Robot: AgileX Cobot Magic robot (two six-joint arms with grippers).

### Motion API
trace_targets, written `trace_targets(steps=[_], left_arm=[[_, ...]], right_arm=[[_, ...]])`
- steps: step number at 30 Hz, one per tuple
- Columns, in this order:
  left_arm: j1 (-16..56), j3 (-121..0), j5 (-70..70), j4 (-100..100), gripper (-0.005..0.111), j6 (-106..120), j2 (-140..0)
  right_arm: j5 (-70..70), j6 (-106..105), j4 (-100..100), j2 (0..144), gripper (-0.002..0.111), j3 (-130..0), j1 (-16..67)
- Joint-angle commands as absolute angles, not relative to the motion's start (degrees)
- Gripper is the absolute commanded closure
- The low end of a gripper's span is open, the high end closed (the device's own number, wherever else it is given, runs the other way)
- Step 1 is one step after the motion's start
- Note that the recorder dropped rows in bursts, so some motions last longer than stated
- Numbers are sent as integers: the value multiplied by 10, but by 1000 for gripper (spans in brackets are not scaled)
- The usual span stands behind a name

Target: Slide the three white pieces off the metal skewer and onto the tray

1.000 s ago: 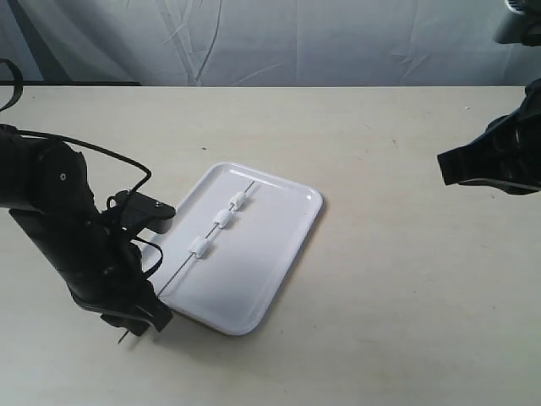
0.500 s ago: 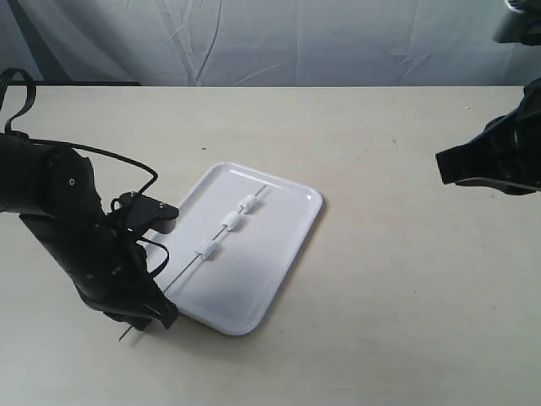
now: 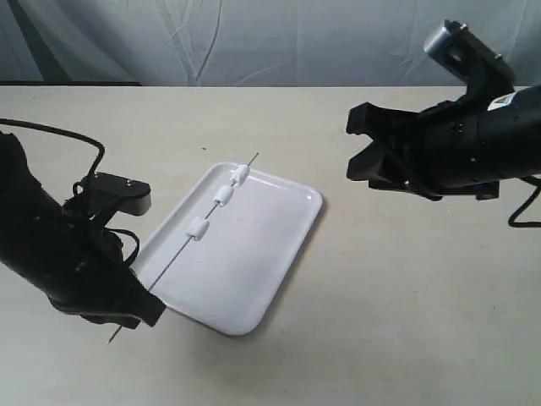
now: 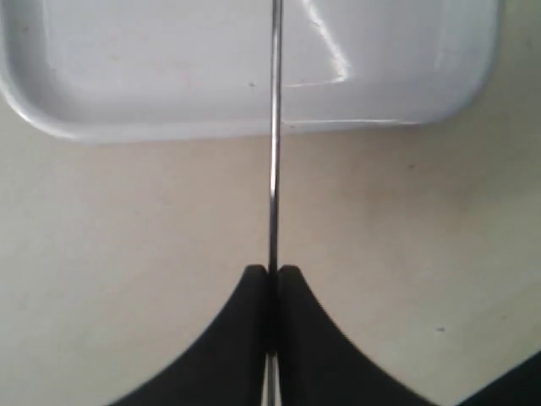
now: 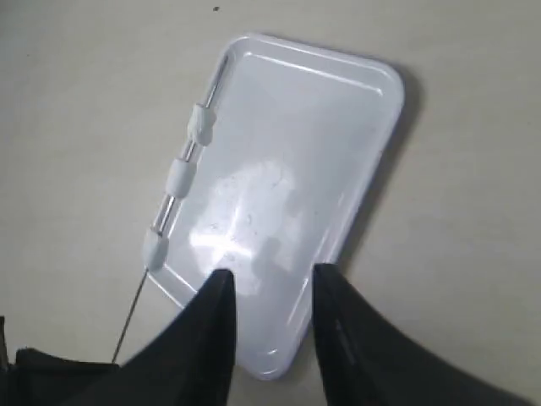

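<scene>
The metal skewer [image 3: 173, 259] slants over the left long side of the white tray [image 3: 254, 283], its far tip past the tray's back edge. Three white pieces [image 3: 221, 195] are threaded on its far half, spaced apart. My left gripper [image 3: 139, 309] is shut on the skewer's near end, off the tray's front-left corner; the left wrist view shows the rod [image 4: 274, 127] pinched between the shut fingers [image 4: 273, 272]. My right gripper [image 3: 355, 144] hangs open in the air to the right of the tray, empty. The right wrist view shows the tray [image 5: 321, 169], the pieces [image 5: 180, 176] and the open gripper [image 5: 270, 283].
The beige tabletop [image 3: 406, 296] surrounds the tray. A grey cloth backdrop [image 3: 254, 38] stands behind the table's far edge. The left arm's black body and cable [image 3: 51, 245] stand left of the tray.
The left gripper has lifted the skewer, so its far tip now sits past the tray's back edge. The right arm has swung in from the far right toward the tray.
</scene>
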State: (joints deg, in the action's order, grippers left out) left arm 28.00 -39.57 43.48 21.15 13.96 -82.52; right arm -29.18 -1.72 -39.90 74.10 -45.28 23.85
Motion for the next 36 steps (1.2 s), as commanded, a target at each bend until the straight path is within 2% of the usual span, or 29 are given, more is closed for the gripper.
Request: trace_targets(steps=[1, 4, 6, 8, 9, 11, 18, 24, 32, 34, 36], left_arm=[[305, -363, 439, 245, 107, 137, -779], [304, -346, 438, 255, 107, 137, -755], [304, -340, 432, 270, 107, 137, -734], [304, -331, 427, 286, 107, 137, -710], [304, -325, 429, 293, 107, 137, -696], [304, -317, 429, 298, 107, 137, -675], [304, -309, 437, 331, 107, 149, -655], [304, -309, 434, 443, 107, 234, -654], [304, -309, 444, 454, 107, 234, -654], [304, -309, 450, 454, 107, 234, -654], [304, -309, 454, 454, 107, 234, -654]], right_arm=[[-277, -210, -615, 803, 74, -450, 240], [-310, -456, -877, 862, 74, -450, 240], [-329, -538, -973, 895, 74, -450, 240], [-355, -596, -999, 925, 66, -450, 240], [-360, -600, -999, 942, 57, -457, 240], [-377, -605, -999, 967, 52, -471, 241], [-405, -612, -999, 990, 53, -517, 241], [-413, -612, -999, 992, 53, -523, 241], [-423, -612, -999, 992, 53, -523, 241], [-423, -612, -999, 992, 58, -523, 241], [-423, -612, -999, 992, 69, -523, 241]])
